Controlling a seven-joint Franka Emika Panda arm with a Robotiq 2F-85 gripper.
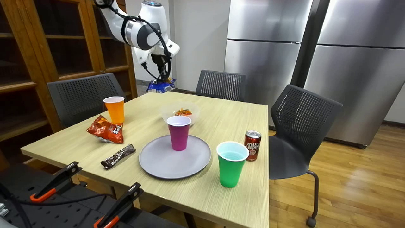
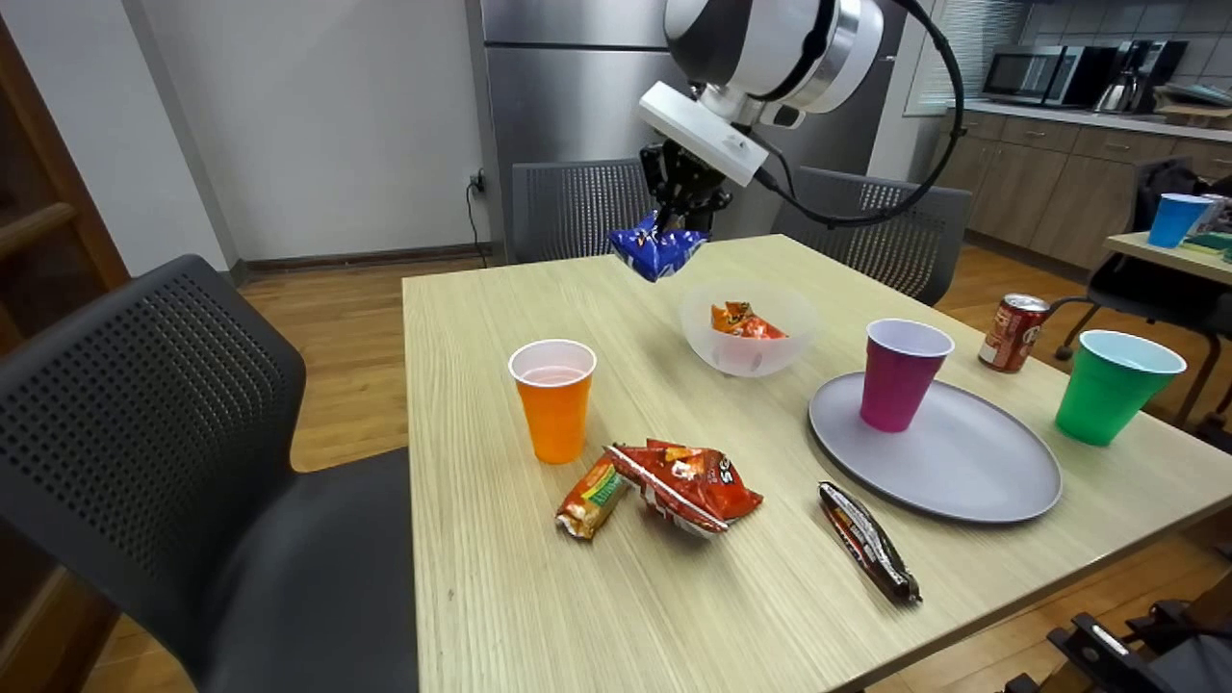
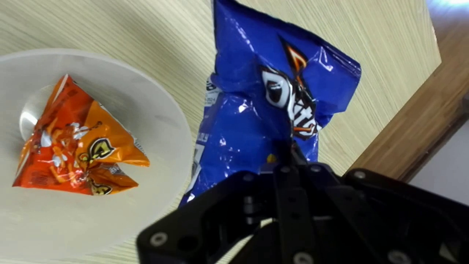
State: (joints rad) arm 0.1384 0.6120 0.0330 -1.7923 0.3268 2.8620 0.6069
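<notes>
My gripper is shut on a crinkled part of a blue Doritos bag, which hangs from the fingertips. In both exterior views the blue bag is held up at the far end of the table. Beside it in the wrist view stands a translucent white bowl, apart from the fingers. Inside the bowl lies an orange-and-red snack bag. The black gripper linkage hides part of the blue bag's lower end.
A purple cup stands on a grey plate. Around them are a green cup, a soda can, an orange cup, a red chip bag, a gold-wrapped bar and a dark-wrapped bar. Chairs surround the table.
</notes>
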